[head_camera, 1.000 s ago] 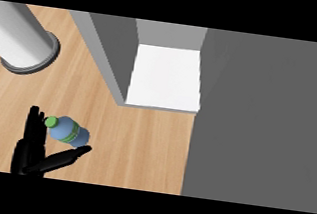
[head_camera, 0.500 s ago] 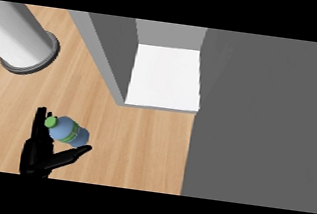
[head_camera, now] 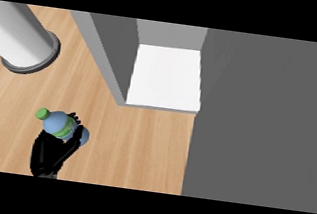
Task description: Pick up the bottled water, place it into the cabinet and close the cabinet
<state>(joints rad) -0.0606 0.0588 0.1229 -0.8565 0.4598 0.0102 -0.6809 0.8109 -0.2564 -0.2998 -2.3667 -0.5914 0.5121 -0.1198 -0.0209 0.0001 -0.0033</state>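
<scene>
The bottled water (head_camera: 61, 124), pale blue with a green cap, is tilted with its cap pointing up and to the left, over the wooden counter (head_camera: 141, 147) at the lower left. My left hand (head_camera: 52, 151) comes in from the lower edge and is curled round the bottle's lower part, its base showing beyond the fingers. The cabinet stands up and to the right of the bottle, with its white inner shelf (head_camera: 167, 77) showing. My right hand is not in view.
A grey cabinet wall (head_camera: 112, 57) runs slanted along the shelf's left side. A broad dark grey panel (head_camera: 267, 123) fills the right half of the view. A thick light grey cylinder (head_camera: 14, 34) with a dark rim lies at the upper left.
The fingers have closed round the bottle. The bottle has tipped so its cap now points up-left, and it sits slightly higher in the view.
</scene>
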